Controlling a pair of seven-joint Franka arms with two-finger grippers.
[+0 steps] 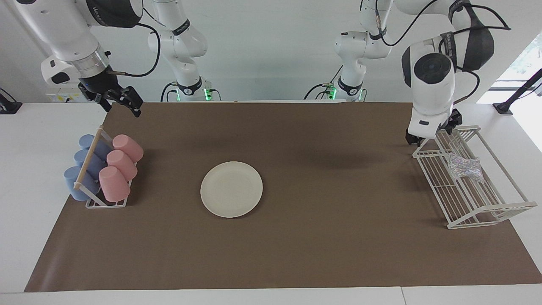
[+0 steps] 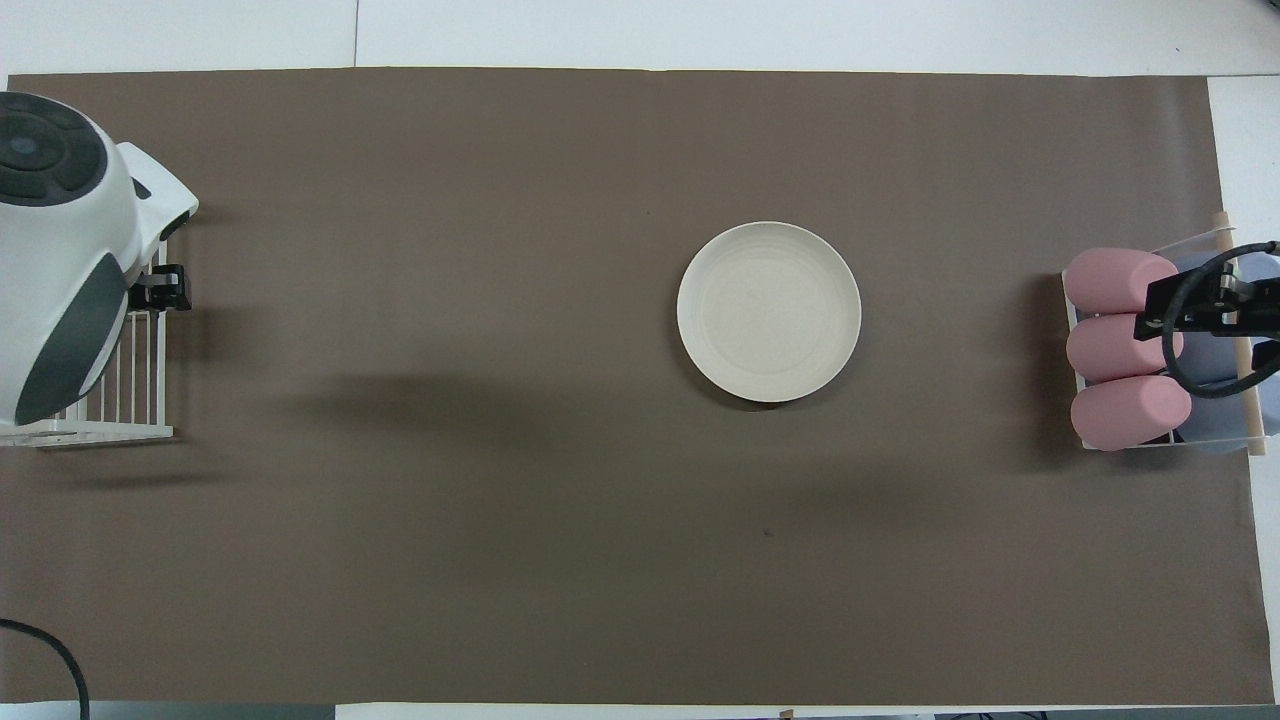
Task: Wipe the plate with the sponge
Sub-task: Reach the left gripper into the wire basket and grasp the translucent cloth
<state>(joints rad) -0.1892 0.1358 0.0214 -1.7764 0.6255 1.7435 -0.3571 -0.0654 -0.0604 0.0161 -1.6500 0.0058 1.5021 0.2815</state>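
Where brown paper (image 1: 296,254) spreads, white tabletop (image 1: 34,178) borders.

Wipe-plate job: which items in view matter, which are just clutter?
Job items:
plate, mid-mat
sponge, in the white wire rack at the left arm's end

Clutter:
pink cups and blue cups in the cup holder at the right arm's end

In the overhead view the left arm's white housing (image 2: 60,250) covers most of the wire rack (image 2: 130,390), and the sponge (image 1: 465,166) in that rack is hidden there (it shows only in the facing view). The left gripper (image 1: 432,134) is largely masked by its own wrist above the rack. The blue cups (image 2: 1225,400) are partly cut off by the edge.
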